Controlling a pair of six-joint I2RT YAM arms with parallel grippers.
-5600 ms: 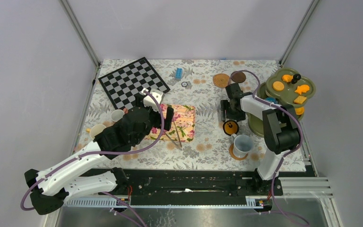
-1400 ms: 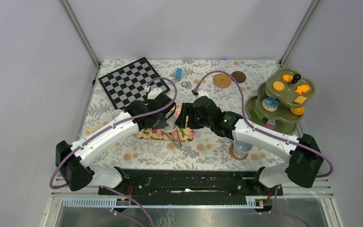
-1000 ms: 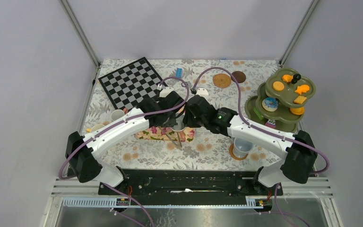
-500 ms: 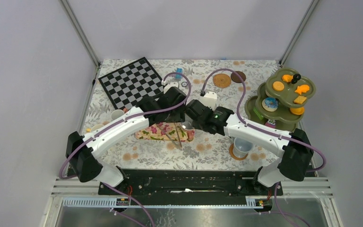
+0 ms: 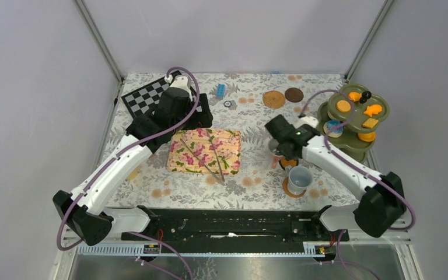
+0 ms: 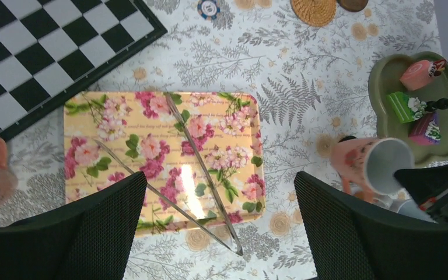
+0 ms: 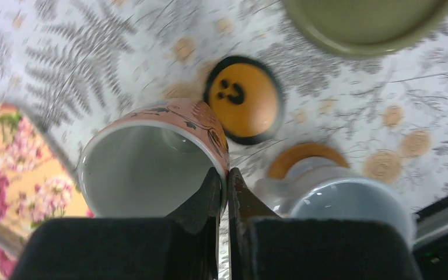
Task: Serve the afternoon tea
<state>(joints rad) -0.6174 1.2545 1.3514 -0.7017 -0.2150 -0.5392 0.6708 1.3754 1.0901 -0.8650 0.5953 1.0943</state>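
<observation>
1. peach floral mug (image 7: pixel 151 157): you're carrying it in the right gripper (image 7: pixel 221 174), jaws pinching its rim wall. it's hanging above the cloth, just beside the orange face coaster (image 7: pixel 244 99).
2. you're likely mid-placement. the next move is calling for lowering it upright onto that coaster, clearing the grey-blue mug (image 7: pixel 341 201) sitting on the brown coaster (image 7: pixel 303 156).
3. left gripper (image 6: pixel 220 178) is hanging wide, gripping nothing, above the floral mat (image 6: pixel 122 116).
4. mug is looking glossy, white inside, empty.
</observation>
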